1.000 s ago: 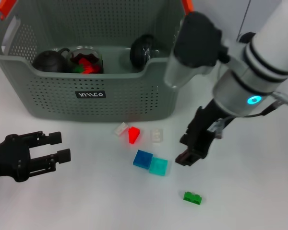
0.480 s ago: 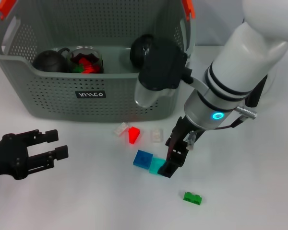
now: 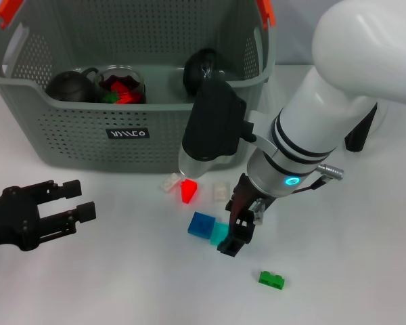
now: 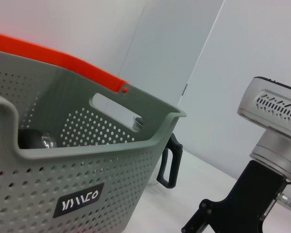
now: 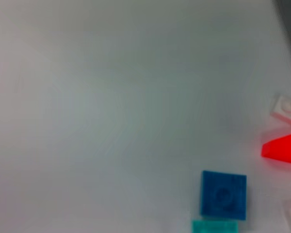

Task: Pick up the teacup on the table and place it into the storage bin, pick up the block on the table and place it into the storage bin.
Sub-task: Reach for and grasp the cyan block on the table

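Lowered further since before, the right gripper (image 3: 233,238) is set at the teal block (image 3: 220,233); its jaws cannot be told. The left gripper (image 3: 73,204) is held with jaws apart.

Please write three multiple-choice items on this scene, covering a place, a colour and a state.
1. Where is the right claw?
A. inside the storage bin
B. low over the teal block
C. beside the left claw

2. What colour is the block lying alone, nearest the camera?
A. green
B. yellow
C. black

3. How is the left claw?
A. shut on a teacup
B. open and empty
C. out of view

Answers:
1 B, it hangs at the teal block, outside the storage bin.
2 A, the green block lies apart.
3 B, its fingers are spread with nothing between.
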Controlling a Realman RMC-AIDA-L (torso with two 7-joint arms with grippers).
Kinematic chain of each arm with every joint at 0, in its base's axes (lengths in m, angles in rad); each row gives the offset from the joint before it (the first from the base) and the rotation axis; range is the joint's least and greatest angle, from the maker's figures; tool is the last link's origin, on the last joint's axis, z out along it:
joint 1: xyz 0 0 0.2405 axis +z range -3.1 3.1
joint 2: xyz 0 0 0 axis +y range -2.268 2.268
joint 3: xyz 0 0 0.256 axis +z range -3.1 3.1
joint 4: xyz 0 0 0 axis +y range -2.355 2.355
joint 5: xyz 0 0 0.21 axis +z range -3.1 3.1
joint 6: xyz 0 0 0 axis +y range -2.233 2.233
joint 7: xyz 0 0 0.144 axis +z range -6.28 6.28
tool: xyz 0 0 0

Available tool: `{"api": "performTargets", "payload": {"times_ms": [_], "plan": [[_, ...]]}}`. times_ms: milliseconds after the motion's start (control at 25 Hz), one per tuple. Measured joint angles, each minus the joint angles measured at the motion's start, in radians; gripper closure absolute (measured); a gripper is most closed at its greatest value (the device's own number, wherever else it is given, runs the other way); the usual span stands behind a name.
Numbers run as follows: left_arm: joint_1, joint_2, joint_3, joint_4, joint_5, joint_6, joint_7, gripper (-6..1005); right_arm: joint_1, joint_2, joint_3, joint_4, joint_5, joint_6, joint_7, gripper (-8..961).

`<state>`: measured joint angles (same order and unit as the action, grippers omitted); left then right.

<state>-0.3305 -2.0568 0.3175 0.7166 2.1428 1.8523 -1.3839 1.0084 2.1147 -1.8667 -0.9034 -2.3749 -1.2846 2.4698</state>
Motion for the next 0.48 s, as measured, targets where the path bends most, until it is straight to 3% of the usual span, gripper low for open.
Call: {"api": "performTargets", "payload": {"times_ms": [480], "plan": [[-0.001, -0.002, 0.0, -0.01, 0.0, -0.018, -0.001, 358, 0.022, 0.002, -0.021, 0.11, 0.061, 0.094, -0.024, 150]]}}
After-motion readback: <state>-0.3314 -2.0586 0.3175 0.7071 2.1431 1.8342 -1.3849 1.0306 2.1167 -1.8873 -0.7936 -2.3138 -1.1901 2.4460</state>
